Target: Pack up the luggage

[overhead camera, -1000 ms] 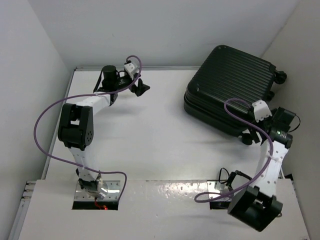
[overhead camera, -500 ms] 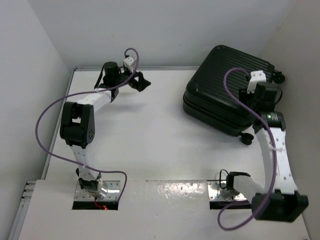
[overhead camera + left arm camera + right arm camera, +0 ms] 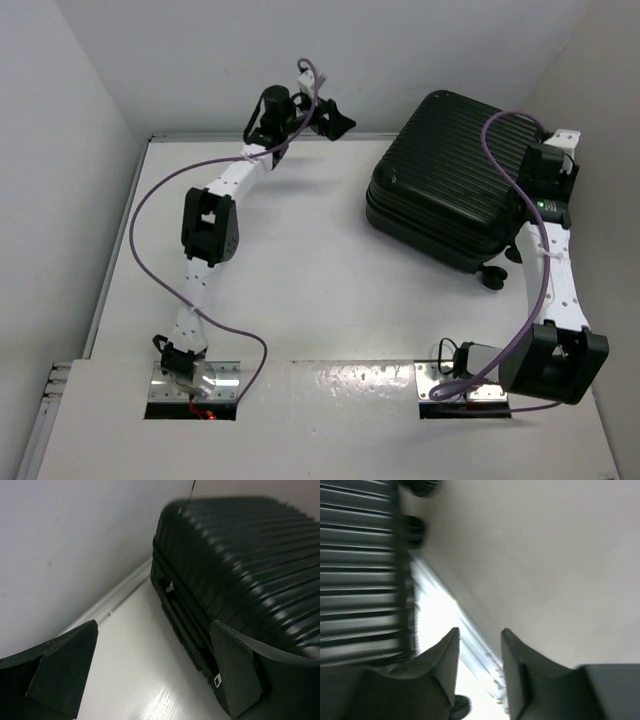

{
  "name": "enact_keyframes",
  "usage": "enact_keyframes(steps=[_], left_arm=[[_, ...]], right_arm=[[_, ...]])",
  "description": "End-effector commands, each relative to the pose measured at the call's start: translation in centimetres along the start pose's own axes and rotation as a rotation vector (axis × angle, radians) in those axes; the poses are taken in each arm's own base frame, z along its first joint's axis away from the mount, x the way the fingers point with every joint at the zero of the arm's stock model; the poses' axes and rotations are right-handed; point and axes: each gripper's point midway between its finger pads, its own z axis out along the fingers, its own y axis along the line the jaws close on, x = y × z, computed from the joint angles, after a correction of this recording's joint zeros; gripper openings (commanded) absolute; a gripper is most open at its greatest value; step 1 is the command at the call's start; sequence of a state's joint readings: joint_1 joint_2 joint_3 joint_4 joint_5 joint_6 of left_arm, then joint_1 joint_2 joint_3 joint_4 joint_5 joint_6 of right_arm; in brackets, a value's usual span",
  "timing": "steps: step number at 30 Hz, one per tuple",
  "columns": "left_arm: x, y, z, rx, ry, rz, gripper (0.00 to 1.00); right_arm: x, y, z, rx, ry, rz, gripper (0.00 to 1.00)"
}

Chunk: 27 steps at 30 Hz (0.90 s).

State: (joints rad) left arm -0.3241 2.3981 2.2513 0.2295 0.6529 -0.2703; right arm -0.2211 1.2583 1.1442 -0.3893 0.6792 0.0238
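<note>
The left gripper [image 3: 338,120], wide open and empty, is now reaching toward the closed ribbed hard-shell suitcase [image 3: 450,175] ahead; the right gripper [image 3: 479,652], nearly closed and empty, is swinging alongside its wheeled edge; both seem to be converging on it.

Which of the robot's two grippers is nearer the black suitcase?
Right. The right gripper hangs at the suitcase's wheel-side edge, seeming to overlap it from above. The left gripper hovers apart from it, beyond its far-left corner near the back wall.

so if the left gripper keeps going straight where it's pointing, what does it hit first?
Probably the suitcase: the left gripper, jaws open, points at its zippered side, with bare table between. How far off is unclear.
</note>
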Motion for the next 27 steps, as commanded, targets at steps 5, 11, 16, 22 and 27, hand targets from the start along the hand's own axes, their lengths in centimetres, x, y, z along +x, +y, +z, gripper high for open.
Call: enact_keyframes(steps=[5,11,16,22,27], left_arm=[[5.4,-3.4,2.4,0.052,0.05,-0.024,0.98],[8.6,-4.7,3.3,0.125,0.078,-0.009,0.98],[11.4,-9.5,3.5,0.281,0.146,0.101,0.98],[14.3,-14.6,0.6,0.491,0.206,0.218,0.92],[15.6,-19.5,-3.9,0.654,0.186,0.452,0.91]], right_arm=[[1.8,-6.9,1.9,0.266,0.031,-0.058,0.27],[4.9,-5.1,5.1,0.231,0.084,-0.113,0.19],[7.7,-1.9,8.4,0.173,0.135,-0.232,0.19],[8.8,3.9,11.2,-0.02,0.124,-0.301,0.15],[7.2,12.7,10.0,-0.403,-0.089,-0.407,0.1]])
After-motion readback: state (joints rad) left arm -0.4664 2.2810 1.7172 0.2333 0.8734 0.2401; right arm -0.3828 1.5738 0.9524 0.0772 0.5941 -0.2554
